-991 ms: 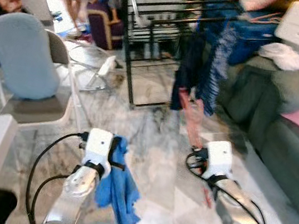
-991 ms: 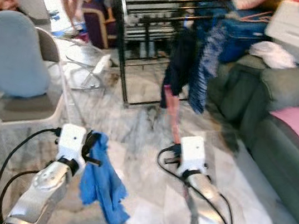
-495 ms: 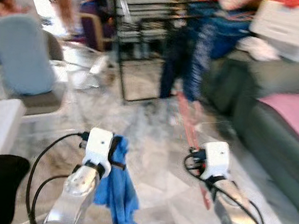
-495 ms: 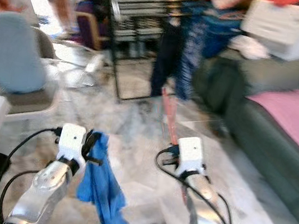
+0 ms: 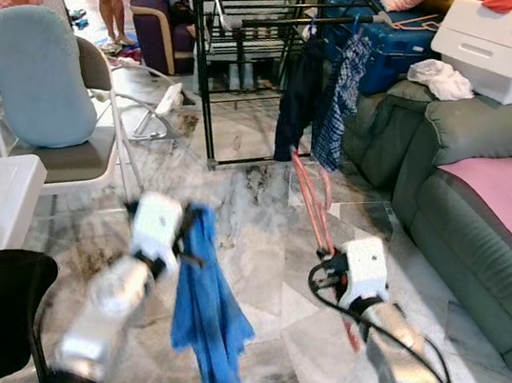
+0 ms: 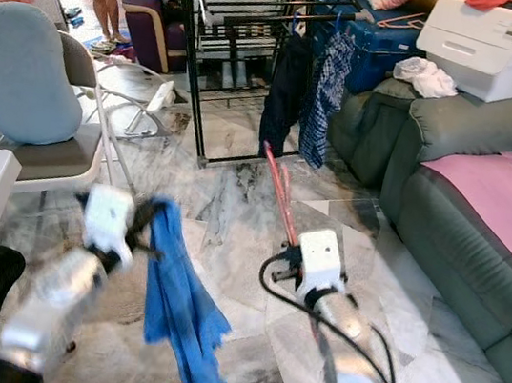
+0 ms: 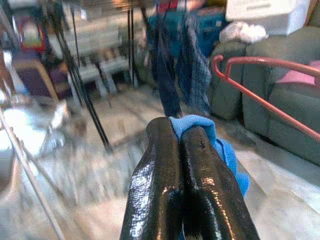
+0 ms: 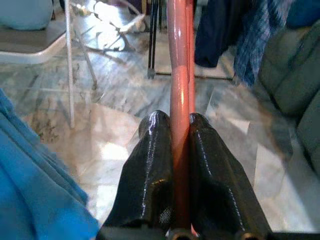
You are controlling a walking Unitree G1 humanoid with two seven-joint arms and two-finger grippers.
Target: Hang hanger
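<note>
Hanger (image 8: 178, 75), the red one, is in my right gripper (image 8: 175, 122). My two black fingers (image 8: 150, 165) are pressed tight on its thin bar, and it sticks out in front of me, pointing toward the black drying rack (image 5: 262, 19). It is not on the rack yet. It hangs in the air above the marble floor (image 5: 258, 240), well apart from the rails.

My left gripper (image 7: 180, 131) is pinched shut on a blue cloth (image 5: 205, 309). The cloth hangs down long and loose beside my left arm. It is not on the hanger.

The rack already has some dark clothes (image 5: 321, 91) hanging on it, next to the green sofa (image 5: 485, 206). A blue chair (image 5: 37, 77) stands off on my left side.

So I think I have the grabbing part done. I think I need to get closer to the rack, lift the hanger up, and hook it over a rail. Maybe the blue cloth has to go on the hanger too, but I cannot tell that for sure.
</note>
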